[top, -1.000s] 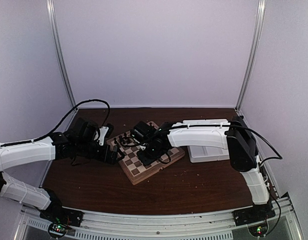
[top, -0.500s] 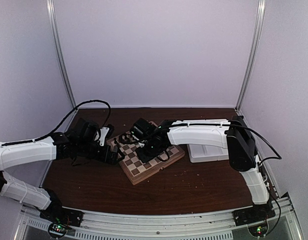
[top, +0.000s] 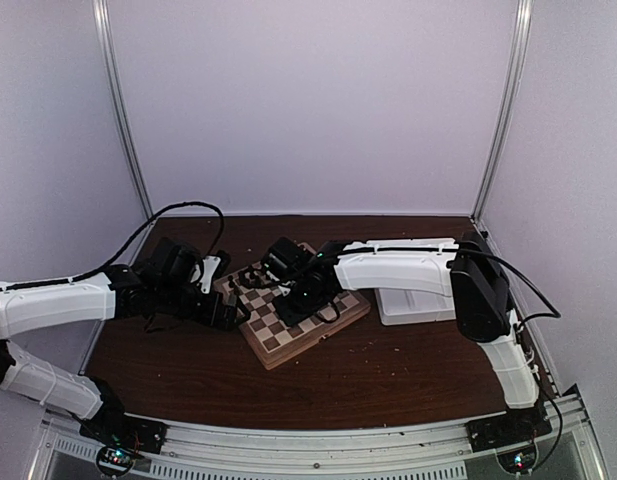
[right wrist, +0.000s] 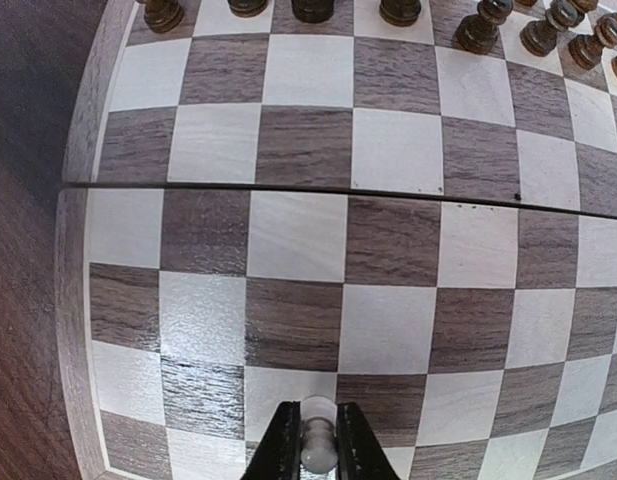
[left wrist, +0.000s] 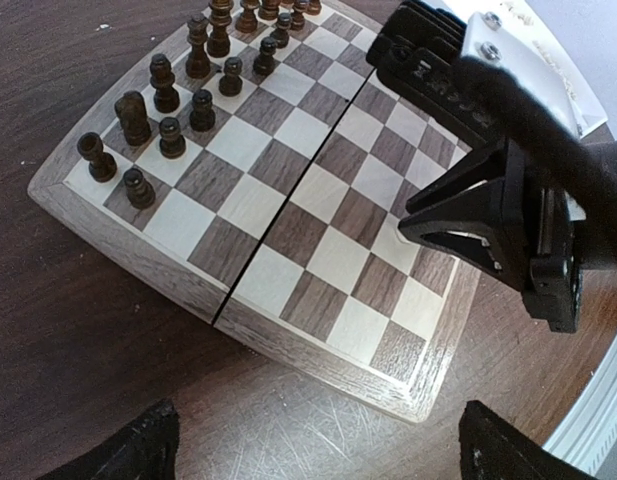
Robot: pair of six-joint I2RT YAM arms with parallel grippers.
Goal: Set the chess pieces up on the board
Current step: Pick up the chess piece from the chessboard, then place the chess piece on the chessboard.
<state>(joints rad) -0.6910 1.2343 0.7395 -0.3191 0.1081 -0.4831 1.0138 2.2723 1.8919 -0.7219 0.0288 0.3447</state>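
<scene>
Right wrist view: right gripper (right wrist: 317, 415), bottom centre, is closed on a white piece (right wrist: 317, 450) over the board (right wrist: 288, 240)'s lower squares. Left wrist view: left gripper (left wrist: 318, 452) gapes empty, fingers in the bottom corners; dark pieces (left wrist: 163, 110) stand upper left.

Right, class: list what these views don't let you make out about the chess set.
Right wrist view: the white piece is cut off by the bottom edge and flanked by the right hand, so its type is unclear.
Top view: the dark pieces are too small to identify; the right arm covers part of the board.
Left wrist view: that arm hides one corner of the board.
</scene>
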